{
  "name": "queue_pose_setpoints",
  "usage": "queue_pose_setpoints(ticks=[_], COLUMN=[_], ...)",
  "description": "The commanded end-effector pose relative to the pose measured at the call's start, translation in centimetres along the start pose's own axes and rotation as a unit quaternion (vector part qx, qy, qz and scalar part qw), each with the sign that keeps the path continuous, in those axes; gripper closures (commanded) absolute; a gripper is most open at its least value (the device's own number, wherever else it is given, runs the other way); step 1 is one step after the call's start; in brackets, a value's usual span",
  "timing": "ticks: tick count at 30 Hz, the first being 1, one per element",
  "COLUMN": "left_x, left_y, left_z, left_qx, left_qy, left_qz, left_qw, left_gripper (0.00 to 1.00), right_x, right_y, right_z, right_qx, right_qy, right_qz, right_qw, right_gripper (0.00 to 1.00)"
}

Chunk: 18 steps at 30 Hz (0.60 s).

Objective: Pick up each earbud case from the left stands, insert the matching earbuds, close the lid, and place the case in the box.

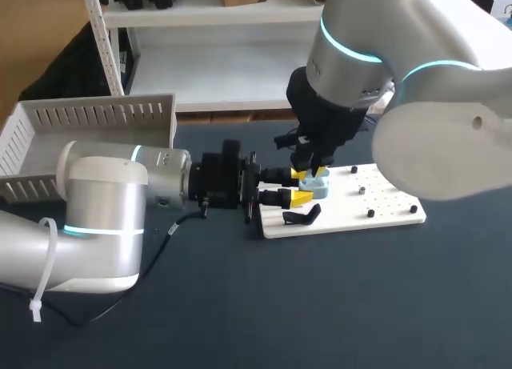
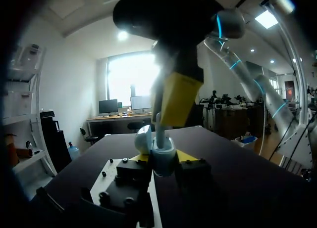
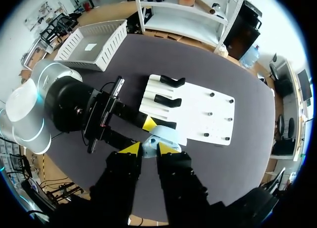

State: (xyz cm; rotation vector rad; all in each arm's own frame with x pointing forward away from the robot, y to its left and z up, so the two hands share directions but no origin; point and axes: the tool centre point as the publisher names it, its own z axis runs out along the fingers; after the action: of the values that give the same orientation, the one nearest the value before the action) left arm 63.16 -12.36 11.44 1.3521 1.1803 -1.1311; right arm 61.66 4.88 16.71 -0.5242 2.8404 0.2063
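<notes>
Earbud case (image 1: 320, 186) held by left end effector (image 1: 302, 188) over white board (image 1: 384, 202).

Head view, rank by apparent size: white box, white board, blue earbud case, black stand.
1. white box
2. white board
3. black stand and blue earbud case look alike; case partly hidden, so unranked.
</notes>
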Motion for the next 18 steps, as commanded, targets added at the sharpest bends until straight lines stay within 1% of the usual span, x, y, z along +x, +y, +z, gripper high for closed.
queue_pose_setpoints(ticks=[1, 18], left_x=[0.13, 0.13], left_y=[0.04, 0.04], left_z=[0.00, 0.00], left_qx=[0.001, 0.001], left_qy=[-0.002, -0.002], left_qz=[0.001, 0.001], left_qw=[1.000, 1.000], left_gripper=[1.00, 1.00], right_x=[-0.21, 0.02], right_y=[-0.10, -0.37], right_z=[0.16, 0.45], right_qx=[0.001, 0.002], right_qy=[0.002, 0.004], right_qz=[0.001, 0.007], right_qw=[1.000, 1.000], right_gripper=[1.00, 1.00])
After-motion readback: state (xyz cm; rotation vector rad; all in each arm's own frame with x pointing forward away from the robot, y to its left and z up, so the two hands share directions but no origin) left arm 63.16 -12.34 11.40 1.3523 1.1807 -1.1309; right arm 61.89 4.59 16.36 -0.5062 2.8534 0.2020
